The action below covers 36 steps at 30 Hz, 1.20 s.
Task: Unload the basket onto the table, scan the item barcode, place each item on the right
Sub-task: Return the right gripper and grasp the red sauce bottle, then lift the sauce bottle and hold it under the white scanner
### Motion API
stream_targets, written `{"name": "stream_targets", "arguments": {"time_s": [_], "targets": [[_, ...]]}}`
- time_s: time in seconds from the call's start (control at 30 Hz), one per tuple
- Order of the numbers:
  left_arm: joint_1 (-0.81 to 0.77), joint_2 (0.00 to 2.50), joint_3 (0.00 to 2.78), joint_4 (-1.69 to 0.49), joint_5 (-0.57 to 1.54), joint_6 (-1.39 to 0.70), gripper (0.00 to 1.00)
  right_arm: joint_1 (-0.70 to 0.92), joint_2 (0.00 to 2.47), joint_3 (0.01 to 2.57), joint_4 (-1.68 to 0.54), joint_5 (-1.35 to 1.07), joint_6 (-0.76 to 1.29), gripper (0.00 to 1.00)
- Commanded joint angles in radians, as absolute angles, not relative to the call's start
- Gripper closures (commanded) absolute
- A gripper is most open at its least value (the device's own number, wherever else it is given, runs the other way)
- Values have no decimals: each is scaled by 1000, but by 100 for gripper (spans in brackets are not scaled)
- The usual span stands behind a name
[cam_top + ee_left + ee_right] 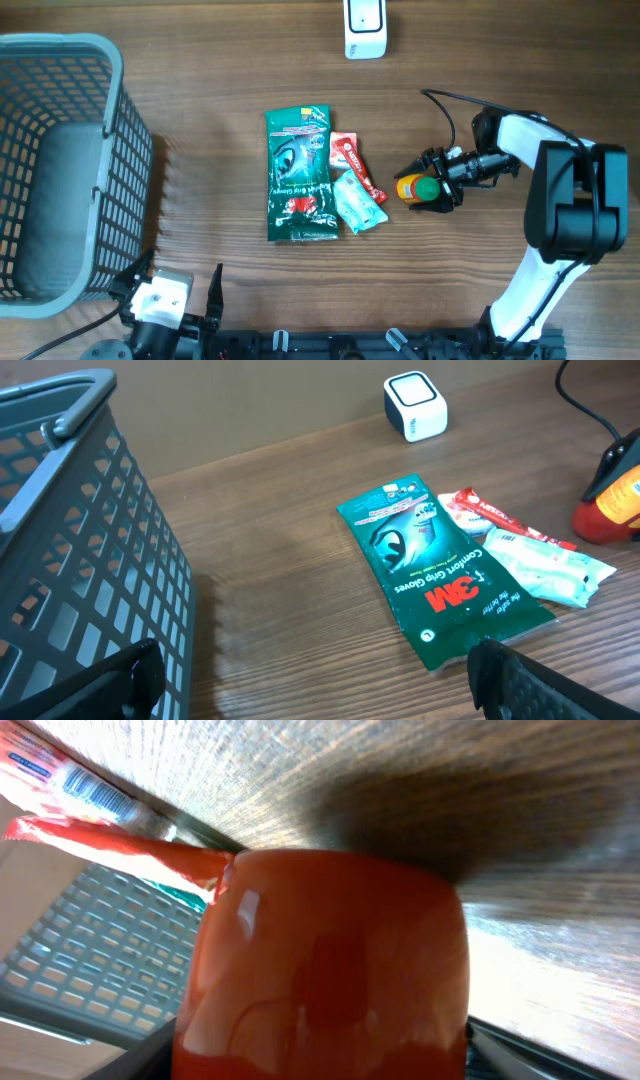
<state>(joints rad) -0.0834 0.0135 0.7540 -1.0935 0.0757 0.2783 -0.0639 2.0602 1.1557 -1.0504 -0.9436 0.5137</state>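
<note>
An orange-red bottle (pixel 412 188) with a green cap stands on the wooden table right of the item pile. My right gripper (pixel 432 189) has its fingers against both sides of it. The bottle (pixel 330 950) fills the right wrist view between the dark fingers. The white barcode scanner (pixel 365 28) stands at the table's far edge, well away from the bottle. My left gripper (pixel 320 680) is open and empty, high over the table near the front left, its fingers (pixel 540 685) spread wide.
A green 3M gloves packet (pixel 298 172), a red sachet (pixel 355 160) and a pale teal packet (pixel 358 202) lie together mid-table, left of the bottle. A grey mesh basket (pixel 110 150) takes up the left side. A black cable (pixel 450 105) runs behind the right arm.
</note>
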Motion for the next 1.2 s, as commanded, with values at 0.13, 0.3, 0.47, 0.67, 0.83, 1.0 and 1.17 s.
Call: {"name": "stream_targets", "arguments": {"time_s": [0.13, 0.3, 0.47, 0.67, 0.83, 1.0, 1.17], "targets": [[-88, 4, 751, -1091, 77, 283, 0, -56, 2077, 1123, -1028, -884, 506, 60], [-88, 4, 751, -1093, 76, 283, 0, -56, 2077, 1168, -1194, -1048, 219, 62], [-88, 4, 751, -1093, 77, 283, 0, -55, 2077, 1174, -1416, -1301, -188, 61], [-88, 5, 751, -1093, 77, 283, 0, -44, 2077, 1174, -1523, -1514, -392, 60], [-88, 4, 751, -1093, 76, 283, 0, 51, 2077, 1174, -1530, -1622, -418, 58], [-88, 5, 751, -1093, 77, 283, 0, 189, 2077, 1174, -1571, -1623, -419, 62], [-88, 4, 751, -1093, 76, 283, 0, 265, 2077, 1174, -1604, -1623, -422, 63]]}}
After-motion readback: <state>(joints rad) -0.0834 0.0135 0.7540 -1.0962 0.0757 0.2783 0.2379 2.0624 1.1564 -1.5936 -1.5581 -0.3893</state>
